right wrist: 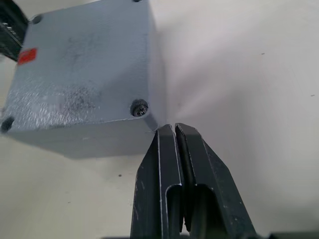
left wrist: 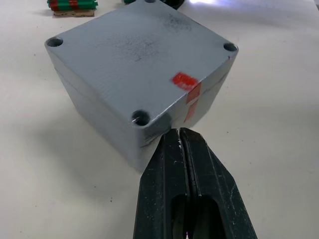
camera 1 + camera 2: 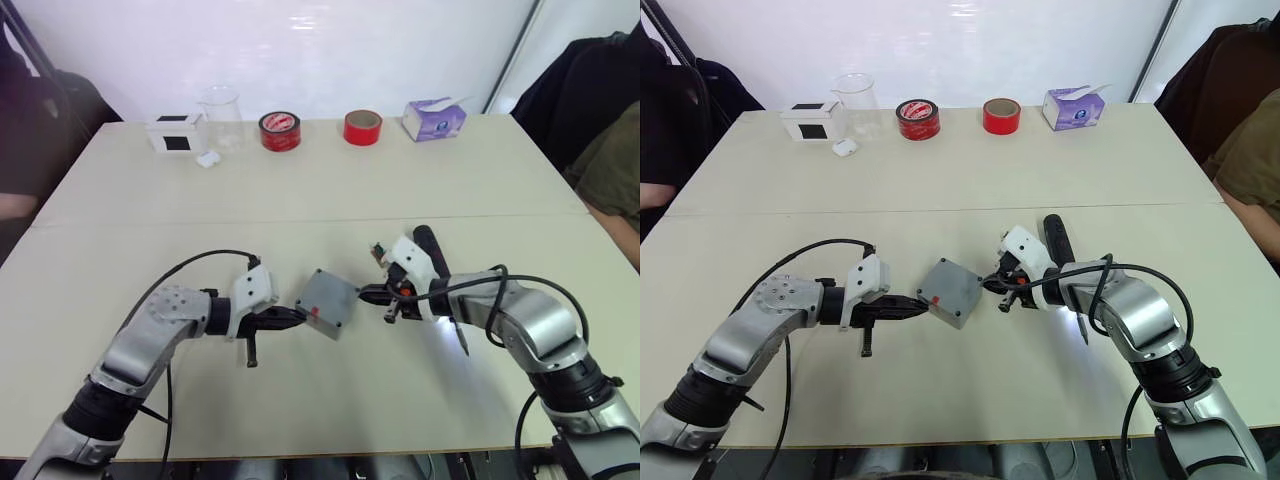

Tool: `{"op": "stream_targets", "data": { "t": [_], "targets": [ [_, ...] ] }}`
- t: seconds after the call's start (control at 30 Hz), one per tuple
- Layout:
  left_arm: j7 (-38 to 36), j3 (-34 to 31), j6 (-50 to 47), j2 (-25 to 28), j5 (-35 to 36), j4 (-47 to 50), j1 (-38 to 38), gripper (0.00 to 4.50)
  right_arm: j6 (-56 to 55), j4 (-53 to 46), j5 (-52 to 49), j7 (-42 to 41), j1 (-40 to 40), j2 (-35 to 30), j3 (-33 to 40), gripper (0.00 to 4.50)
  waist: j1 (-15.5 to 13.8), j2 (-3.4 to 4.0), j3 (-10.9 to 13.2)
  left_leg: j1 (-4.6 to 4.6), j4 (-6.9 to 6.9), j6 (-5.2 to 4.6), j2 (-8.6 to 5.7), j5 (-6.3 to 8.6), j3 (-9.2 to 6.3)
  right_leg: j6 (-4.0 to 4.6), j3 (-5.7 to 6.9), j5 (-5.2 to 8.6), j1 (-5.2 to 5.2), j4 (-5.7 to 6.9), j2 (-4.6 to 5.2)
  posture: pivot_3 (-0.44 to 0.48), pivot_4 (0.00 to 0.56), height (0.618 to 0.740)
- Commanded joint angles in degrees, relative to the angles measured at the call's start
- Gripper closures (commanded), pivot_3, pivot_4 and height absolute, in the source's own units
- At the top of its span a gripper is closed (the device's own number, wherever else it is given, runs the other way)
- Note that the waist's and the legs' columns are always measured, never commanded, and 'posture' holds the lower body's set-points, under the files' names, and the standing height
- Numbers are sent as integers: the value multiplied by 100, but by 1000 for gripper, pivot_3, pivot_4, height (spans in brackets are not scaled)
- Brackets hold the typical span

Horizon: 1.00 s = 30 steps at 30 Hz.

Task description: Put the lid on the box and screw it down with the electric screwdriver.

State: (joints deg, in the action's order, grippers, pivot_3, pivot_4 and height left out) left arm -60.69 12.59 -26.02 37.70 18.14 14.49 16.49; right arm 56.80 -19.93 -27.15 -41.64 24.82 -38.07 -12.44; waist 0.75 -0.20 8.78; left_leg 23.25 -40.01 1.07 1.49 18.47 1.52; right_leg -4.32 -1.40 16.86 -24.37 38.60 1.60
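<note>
One screw head shows in a corner hole of the lid (image 1: 84, 64), at the corner nearest the right gripper (image 1: 174, 130); the other holes seen from the left wrist look empty. The lid already lies flush on the box (image 3: 327, 303), red mark on the edge toward the left gripper (image 2: 180, 133). The box sits mid-table on the near half, turned so its corners, not its flat sides, face the two arms.

The box lies directly between the grippers. The left gripper's black fingers are pressed together with nothing between them, tips at the box's near corner below the red mark; touching or just short, I cannot tell. The right gripper's fingers are likewise closed on nothing, tips just beside the opposite corner under the screw.

The electric screwdriver (image 3: 437, 272) lies on the table crosswise beneath the right wrist, long axis running away from the robot toward the far edge, with a bright patch of light on the table near its closer end. Judgement: the right arm is much the nearer to it, but the tool is behind the fingertips, so that gripper must back off the box, open, and turn across the tool's barrel.
</note>
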Motion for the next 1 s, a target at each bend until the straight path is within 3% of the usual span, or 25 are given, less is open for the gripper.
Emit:
{"op": "stream_targets", "data": {
  "t": [0.03, 0.77, 1.0],
  "targets": [
    [101, -135, 35, -36, 3, -3, 176, 4500, 41, -439, -241, -168, -47, -44, 171, 4457, -3, 0, 0, 0, 0, 0, 0, 0, 0, 0, 0, 0, 0, 0, 0, 0, 150, 740],
    [39, -259, 58, 255, 63, -19, 102, 4500, 262, -914, -460, -92, -235, -34, 149, 4457, -1, 0, 0, -1, -1, 0, -1, 0, 0, 0, 0, 0, 0, 3, -1, 0, 150, 740],
    [-24, -473, -78, 444, 229, 152, -44, 4500, -57, -832, -125, 434, -531, 4, 511, 4457, -1, 0, 0, -1, -2, 0, -1, 0, 0, 0, -1, 0, 0, 4, 1, 0, 150, 740]
  ]
}}
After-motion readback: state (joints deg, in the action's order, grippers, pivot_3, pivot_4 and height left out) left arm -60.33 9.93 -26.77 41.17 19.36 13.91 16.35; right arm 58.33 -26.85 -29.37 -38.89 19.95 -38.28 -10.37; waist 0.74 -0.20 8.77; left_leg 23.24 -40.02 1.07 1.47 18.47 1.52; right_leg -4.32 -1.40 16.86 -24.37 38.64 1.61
